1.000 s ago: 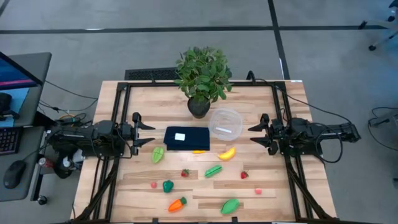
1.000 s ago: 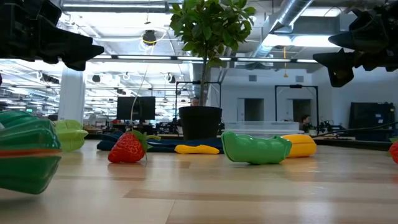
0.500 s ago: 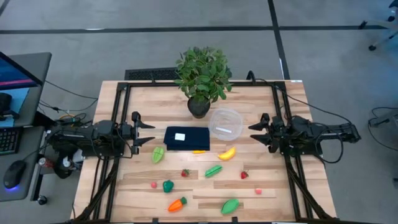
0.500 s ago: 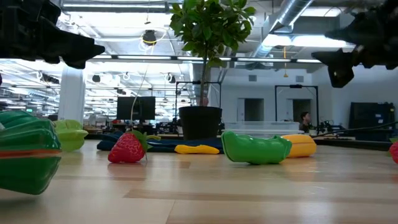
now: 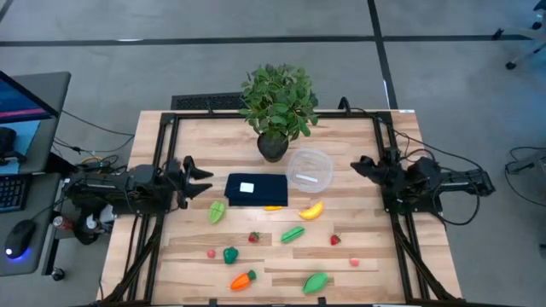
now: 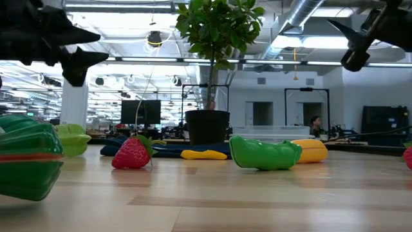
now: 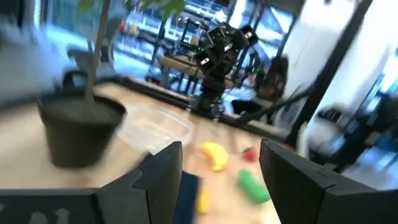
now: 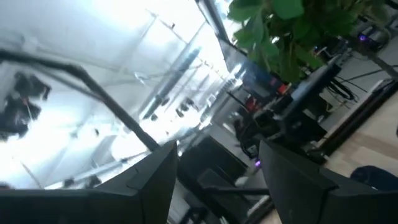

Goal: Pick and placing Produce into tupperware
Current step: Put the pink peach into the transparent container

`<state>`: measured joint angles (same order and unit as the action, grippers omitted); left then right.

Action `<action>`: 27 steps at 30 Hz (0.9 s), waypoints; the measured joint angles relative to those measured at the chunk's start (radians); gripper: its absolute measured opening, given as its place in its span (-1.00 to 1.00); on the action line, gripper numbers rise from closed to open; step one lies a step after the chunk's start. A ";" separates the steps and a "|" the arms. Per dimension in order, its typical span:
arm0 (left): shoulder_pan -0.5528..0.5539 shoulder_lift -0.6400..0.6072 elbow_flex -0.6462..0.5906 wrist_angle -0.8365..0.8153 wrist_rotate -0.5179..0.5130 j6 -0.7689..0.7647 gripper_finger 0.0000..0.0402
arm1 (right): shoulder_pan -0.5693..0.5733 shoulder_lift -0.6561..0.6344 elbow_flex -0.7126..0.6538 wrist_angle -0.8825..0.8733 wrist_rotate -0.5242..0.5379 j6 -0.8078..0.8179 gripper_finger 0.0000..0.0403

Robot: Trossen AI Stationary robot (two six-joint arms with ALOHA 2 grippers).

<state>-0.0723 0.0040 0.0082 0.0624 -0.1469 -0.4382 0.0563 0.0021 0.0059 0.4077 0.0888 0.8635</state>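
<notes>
The produce lies loose on the wooden table in the high view: a pale green piece (image 5: 217,211), banana (image 5: 311,210), green pod (image 5: 293,233), red berries (image 5: 253,237), green pepper (image 5: 230,254), carrot (image 5: 243,280). The round clear tupperware (image 5: 309,168) stands beside the plant's pot. My left gripper (image 5: 198,176) hangs open above the table's left side, left of the dark blue rectangle; its fingers (image 7: 163,169) frame the tupperware (image 7: 155,127) and banana (image 7: 214,154). My right gripper (image 5: 358,164) is open, raised and tipped upward, right of the tupperware.
A leafy potted plant (image 5: 277,107) stands at the table's far middle. A dark blue rectangle with a white label (image 5: 256,189) lies left of the tupperware, a yellow piece (image 5: 273,206) at its near edge. Bare wood shows between the scattered pieces.
My right gripper has moved up and toward the far edge and tipped its fingers upward, so that its wrist view looks at the ceiling. My left gripper has turned about its wrist and shifted slightly. The produce and tupperware lie as before.
</notes>
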 joint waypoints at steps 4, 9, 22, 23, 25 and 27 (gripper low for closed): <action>0.000 0.000 0.000 0.002 -0.051 -0.204 0.01 | 0.000 0.000 0.000 -0.011 0.015 0.001 0.10; 0.000 0.000 0.000 0.012 -0.153 -0.377 0.01 | 0.000 0.000 0.000 -0.018 0.023 -0.061 0.10; 0.000 0.000 0.000 0.018 -0.234 -0.403 0.01 | 0.002 0.000 0.000 -0.062 0.073 0.009 0.10; 0.000 0.000 0.000 0.018 -0.234 -0.404 0.01 | 0.005 0.000 0.000 -0.066 0.072 0.036 0.10; 0.000 0.000 0.000 0.018 -0.235 -0.404 0.01 | 0.016 0.000 0.000 -0.076 0.070 0.048 0.10; 0.000 0.000 0.000 0.018 -0.244 -0.406 0.01 | 0.026 0.001 0.000 -0.082 0.084 0.019 0.10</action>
<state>-0.0723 0.0040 0.0082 0.0806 -0.3906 -0.8438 0.0820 0.0029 0.0059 0.3255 0.1730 0.8829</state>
